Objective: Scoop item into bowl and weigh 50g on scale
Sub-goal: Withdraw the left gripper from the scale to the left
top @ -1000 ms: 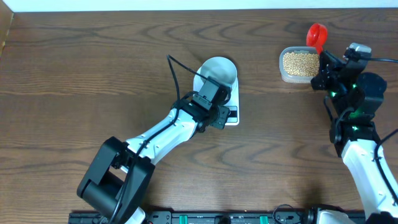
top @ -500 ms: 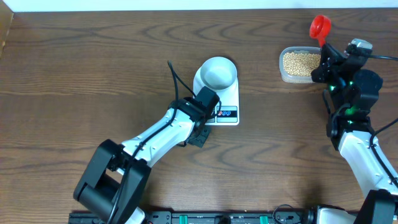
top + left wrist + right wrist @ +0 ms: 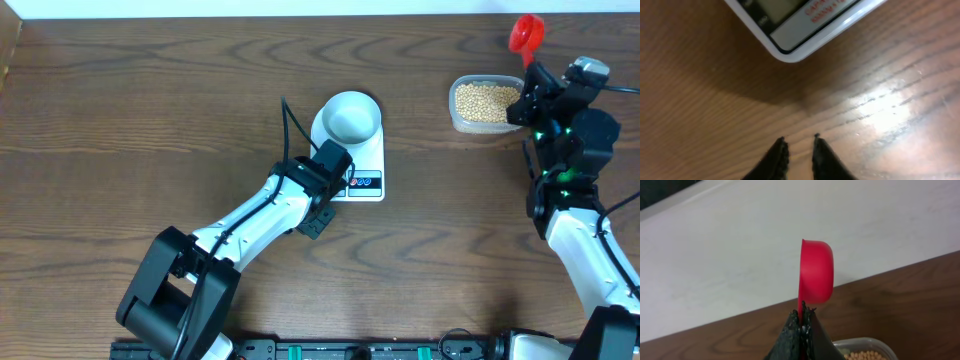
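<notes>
Two arms reach over a dark wooden table. Around the middle of it, nearer the far edge, the white bowl sits on the scale, covering the far end and leaving the display end bare toward the near edge. The left gripper hangs low over the wood just off the scale's near left corner. Its fingers are a narrow gap apart, with nothing between them. Toward the far right corner a clear tub holds the beans. Beside the tub, the right gripper is pinched tight on the handle of a red scoop. The scoop is raised above the tub's right end, close to the far edge, and its cup is seen side-on, so I cannot tell what is inside.
</notes>
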Robot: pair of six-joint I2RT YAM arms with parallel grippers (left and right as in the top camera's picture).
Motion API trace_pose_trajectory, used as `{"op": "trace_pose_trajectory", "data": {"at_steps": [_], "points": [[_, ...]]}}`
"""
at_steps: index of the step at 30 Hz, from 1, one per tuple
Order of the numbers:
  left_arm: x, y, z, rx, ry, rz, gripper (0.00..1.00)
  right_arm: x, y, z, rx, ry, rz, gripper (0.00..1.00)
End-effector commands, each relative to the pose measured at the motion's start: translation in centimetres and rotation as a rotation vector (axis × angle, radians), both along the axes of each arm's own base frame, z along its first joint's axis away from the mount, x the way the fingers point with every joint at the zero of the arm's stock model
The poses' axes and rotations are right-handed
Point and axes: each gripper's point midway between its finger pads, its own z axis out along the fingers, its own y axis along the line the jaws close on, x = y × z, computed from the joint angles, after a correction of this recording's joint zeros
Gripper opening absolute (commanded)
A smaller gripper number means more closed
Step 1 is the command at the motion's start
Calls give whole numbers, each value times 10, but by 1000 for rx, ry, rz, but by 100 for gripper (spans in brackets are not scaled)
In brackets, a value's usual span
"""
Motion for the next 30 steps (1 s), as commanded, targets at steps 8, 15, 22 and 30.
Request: {"op": "trace_pose_trajectory", "data": {"at_steps": [8, 15, 22, 30], "points": [[8, 5, 9, 25, -42, -16, 49, 5, -3, 22, 42, -45, -24, 1], [26, 15, 46, -51, -141, 52, 52, 5, -2, 22, 58, -45, -17, 1], [37, 32, 97, -237, -241, 137, 83, 5, -1, 22, 58, -45, -14, 1], [39, 49, 107, -262, -263, 233, 94, 5, -1, 22, 57, -45, -14, 1]]}}
